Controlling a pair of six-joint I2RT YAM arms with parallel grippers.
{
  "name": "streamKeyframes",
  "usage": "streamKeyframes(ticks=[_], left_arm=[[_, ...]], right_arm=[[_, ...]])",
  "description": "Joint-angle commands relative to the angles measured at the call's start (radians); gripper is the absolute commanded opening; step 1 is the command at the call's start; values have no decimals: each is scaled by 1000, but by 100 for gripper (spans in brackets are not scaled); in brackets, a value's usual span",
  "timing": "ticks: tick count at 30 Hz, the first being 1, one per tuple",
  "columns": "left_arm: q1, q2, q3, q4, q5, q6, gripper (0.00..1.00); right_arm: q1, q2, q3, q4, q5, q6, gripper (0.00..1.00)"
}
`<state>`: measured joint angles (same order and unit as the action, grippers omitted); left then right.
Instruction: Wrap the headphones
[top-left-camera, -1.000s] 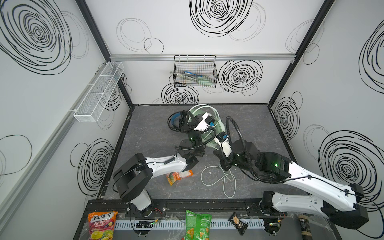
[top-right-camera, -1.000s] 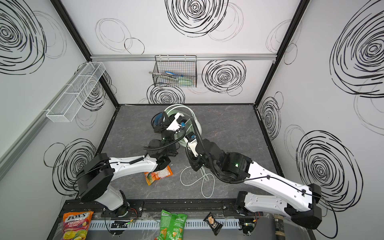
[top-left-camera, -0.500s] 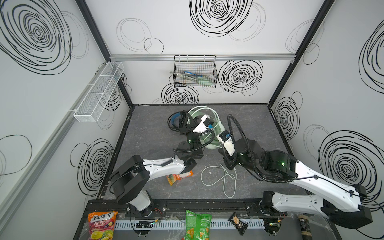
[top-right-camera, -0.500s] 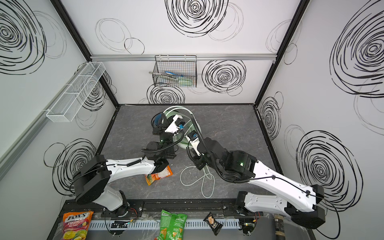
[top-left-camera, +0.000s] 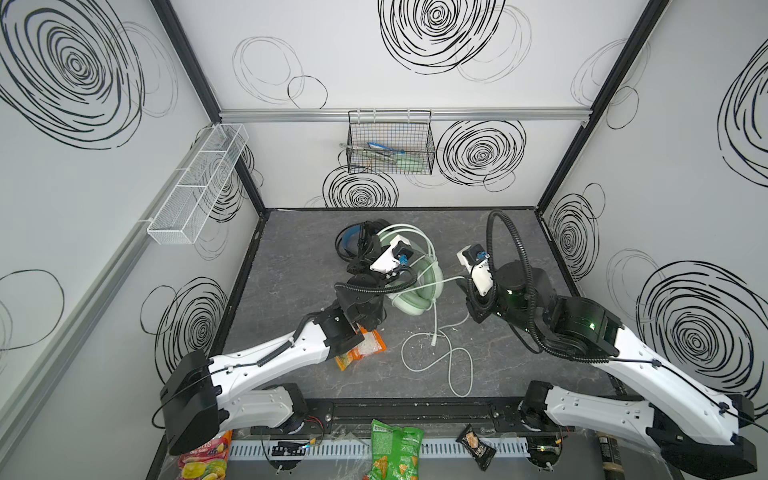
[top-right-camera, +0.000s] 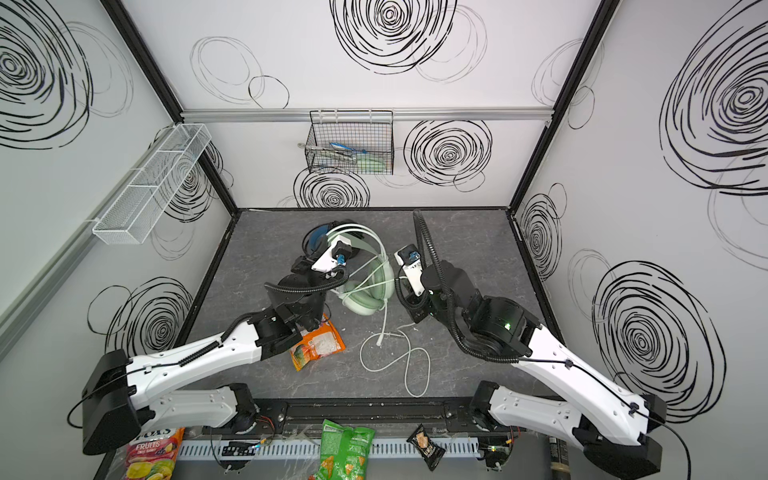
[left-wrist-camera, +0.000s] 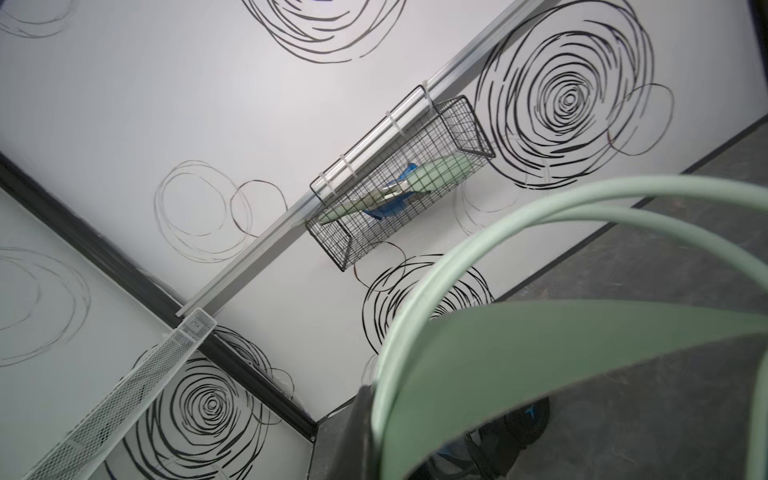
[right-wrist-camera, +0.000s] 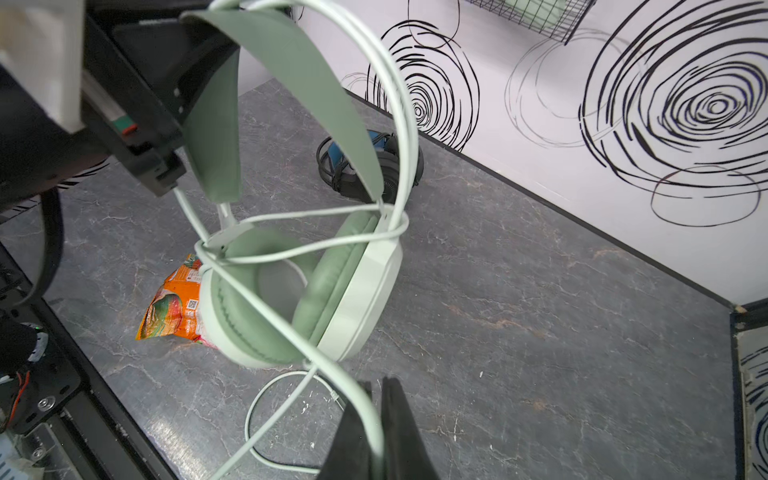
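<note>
Grey tabletop (top-left-camera: 291, 249), walled cell. Mint headset (right-wrist-camera: 291, 291): hangs by its headband, clamped in left gripper (right-wrist-camera: 174, 158). Cable (right-wrist-camera: 332, 372) crosses the cups, pinched by right gripper (right-wrist-camera: 376, 419). We judge winding underway; next, another taut turn.

In both top views the left arm (top-left-camera: 270, 357) rises from its base at the lower left and stretches diagonally toward the centre. Its white forearm ends in a black wrist that bends upward. The left gripper (right-wrist-camera: 178, 162) is clamped on the band of the mint-green headset (right-wrist-camera: 299, 291). One dark finger (left-wrist-camera: 360, 419) shows at the lower middle of the left wrist view. The right arm (top-left-camera: 623, 353) reaches from the lower right toward the centre, its elbow folded and its wrist turned toward the left of the frame. The right gripper (right-wrist-camera: 376, 432) sits at the bottom edge of the right wrist view. Its two fingers are nearly together, with the whitish cable (right-wrist-camera: 316, 247) running between them.
</note>
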<state>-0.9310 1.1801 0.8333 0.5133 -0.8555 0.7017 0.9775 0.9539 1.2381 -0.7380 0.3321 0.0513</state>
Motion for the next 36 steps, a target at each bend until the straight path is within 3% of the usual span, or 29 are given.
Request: streamKeyframes(ticks=[1, 9, 17, 27, 36], left_arm=[[12, -54, 21, -250, 92, -159, 0], [31, -184, 24, -421, 264, -355, 0], [67, -299, 18, -502, 338, -467, 0], [125, -382, 27, -551, 473, -571, 0], [165, -398, 61, -570, 597, -717, 0]], right_arm=[[-36, -27, 66, 43, 62, -52, 12], [-89, -43, 49, 91, 74, -85, 13], [-166, -66, -15, 165, 26, -83, 13], [-308, -58, -84, 258, -119, -72, 14], [-363, -60, -154, 335, -199, -50, 15]])
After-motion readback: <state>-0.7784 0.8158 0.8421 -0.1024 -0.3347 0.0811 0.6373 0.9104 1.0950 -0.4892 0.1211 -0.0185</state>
